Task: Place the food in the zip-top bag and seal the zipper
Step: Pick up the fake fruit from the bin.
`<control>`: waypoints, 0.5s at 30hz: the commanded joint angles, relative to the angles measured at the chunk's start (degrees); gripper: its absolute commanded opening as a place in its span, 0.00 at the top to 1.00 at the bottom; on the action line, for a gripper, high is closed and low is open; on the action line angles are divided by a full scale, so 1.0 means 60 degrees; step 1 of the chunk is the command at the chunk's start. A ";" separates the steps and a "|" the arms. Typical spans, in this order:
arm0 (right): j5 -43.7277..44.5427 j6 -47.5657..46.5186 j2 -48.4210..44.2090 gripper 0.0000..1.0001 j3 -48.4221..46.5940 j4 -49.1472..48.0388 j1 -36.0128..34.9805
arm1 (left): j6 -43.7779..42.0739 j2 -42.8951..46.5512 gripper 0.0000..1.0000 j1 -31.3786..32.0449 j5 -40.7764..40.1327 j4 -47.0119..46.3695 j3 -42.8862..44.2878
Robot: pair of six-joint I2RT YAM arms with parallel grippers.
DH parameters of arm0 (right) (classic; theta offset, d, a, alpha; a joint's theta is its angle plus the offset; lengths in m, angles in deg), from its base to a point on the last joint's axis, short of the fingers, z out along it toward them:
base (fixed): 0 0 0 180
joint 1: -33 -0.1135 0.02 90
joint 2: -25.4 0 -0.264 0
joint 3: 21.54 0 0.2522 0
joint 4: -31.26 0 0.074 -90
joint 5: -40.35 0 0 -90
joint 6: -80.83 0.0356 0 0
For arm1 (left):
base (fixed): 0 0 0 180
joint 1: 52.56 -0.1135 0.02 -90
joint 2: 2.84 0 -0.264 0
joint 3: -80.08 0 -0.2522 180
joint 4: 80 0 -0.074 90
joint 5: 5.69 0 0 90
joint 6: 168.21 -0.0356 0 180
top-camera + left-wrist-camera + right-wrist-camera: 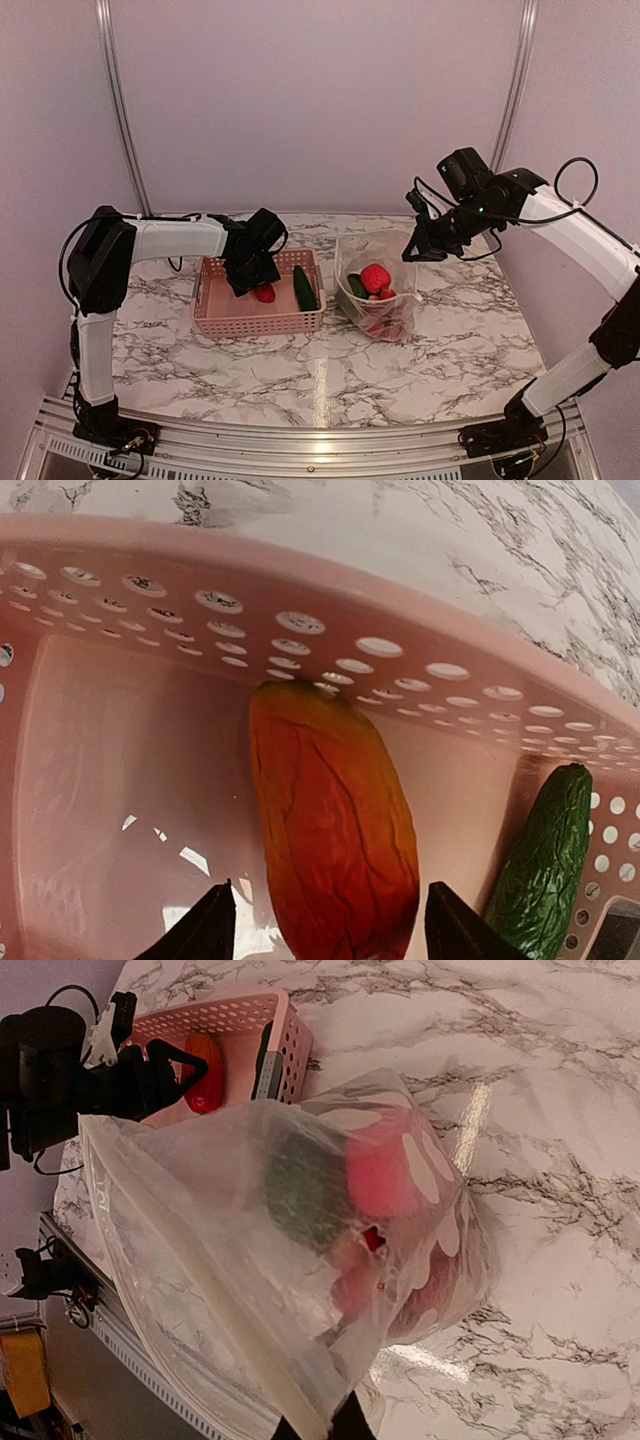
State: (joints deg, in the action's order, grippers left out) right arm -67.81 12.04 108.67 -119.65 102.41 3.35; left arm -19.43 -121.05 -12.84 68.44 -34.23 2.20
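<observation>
Pink basket (255, 327) around red food (335, 850), left gripper (330, 920) spread astride it, right gripper (318, 1428) pinching zip-top bag (220, 1260)

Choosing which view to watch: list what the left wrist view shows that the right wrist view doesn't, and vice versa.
Left wrist only: a green piece, clearly seen beside the red piece. Right wrist only: the bag, food inside, pinched by the right hand. Both: the basket, the red piece and the left hand straddling it.

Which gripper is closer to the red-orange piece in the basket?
Left. The left gripper straddles the red-orange piece; the right gripper pinches the zip-top bag, outside the basket.
</observation>
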 commanded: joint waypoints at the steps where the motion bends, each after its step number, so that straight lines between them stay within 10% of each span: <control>1: -0.0137 0.0123 -0.0269 1.00 0.0010 -0.0297 0.0067 | -0.0077 -0.0441 0.34 -0.0068 0.0149 0.0231 0.0234; 15: -0.0187 0.0141 -0.0320 1.00 0.0045 -0.0321 0.0071 | -0.0087 0.0279 0.52 -0.0059 -0.0007 0.0188 -0.0054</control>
State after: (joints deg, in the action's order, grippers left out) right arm -68.64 12.22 108.36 -119.02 101.64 3.35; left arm -19.71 -123.65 -13.19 69.29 -34.23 2.31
